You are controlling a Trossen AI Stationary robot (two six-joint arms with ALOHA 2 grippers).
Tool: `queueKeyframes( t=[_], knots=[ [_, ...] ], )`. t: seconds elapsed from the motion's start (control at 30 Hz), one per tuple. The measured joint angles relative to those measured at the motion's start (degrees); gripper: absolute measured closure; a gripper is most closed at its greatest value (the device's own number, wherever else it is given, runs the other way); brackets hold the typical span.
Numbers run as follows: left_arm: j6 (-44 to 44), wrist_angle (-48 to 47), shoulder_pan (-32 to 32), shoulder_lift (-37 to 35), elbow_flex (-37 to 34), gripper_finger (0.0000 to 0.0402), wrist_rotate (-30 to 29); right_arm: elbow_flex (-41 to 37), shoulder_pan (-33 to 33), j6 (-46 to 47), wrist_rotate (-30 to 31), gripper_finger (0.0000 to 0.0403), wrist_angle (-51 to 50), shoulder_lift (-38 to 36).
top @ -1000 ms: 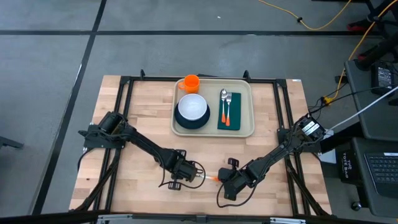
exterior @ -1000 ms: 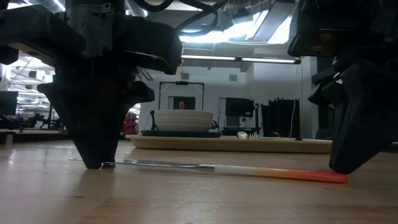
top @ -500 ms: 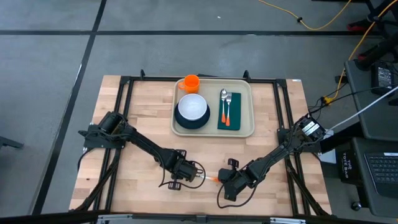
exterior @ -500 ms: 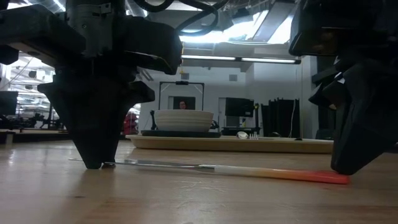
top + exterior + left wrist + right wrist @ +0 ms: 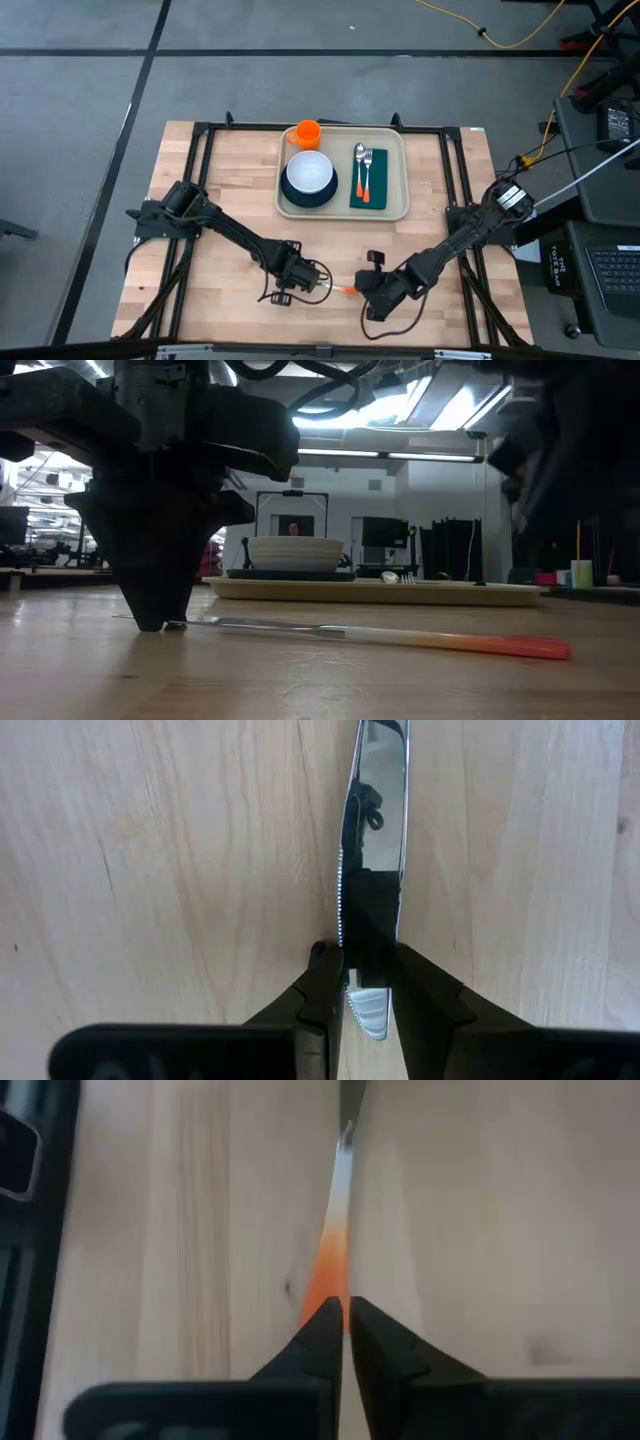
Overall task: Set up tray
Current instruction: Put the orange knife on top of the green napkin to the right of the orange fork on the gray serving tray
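Tray nearly laid; the knife is still out on the worktop.

The tray (image 5: 343, 213) sits at the far middle of the worktop (image 5: 220, 190), already carrying a white bowl (image 5: 310, 169) on a dark plate (image 5: 307, 195), plus a spoon (image 5: 358, 156) and fork (image 5: 367, 163) on a green napkin (image 5: 377, 199), with an orange cup (image 5: 307, 132) at its far left corner. What looks left, I judge, is the orange-handled knife (image 5: 370, 632), lying flat near the front edge, well apart from the tray. The left gripper (image 5: 362, 982) has its jaws pinched on the blade tip. The right gripper (image 5: 346, 1316) hangs above the orange handle, jaws almost together with only a thin slit between them and nothing held. No brand, label or writing can be read on the tray or the knife.
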Motion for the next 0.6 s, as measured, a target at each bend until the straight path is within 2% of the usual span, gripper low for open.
queueKeyframes(
  t=[0.2,0.6],
  knots=[
    [0.5,-0.1,0.1,0.0,0.1,0.0343,1.7,0.0,0.8,-2.4,4.2,0.0386,0.6,-1.1],
    [1.4,-1.9,0.2,-4.4,0.0,0.0343,1.0,0.1,0.7,-3.0,4.8,0.0383,2.0,-1.2]
  ],
)
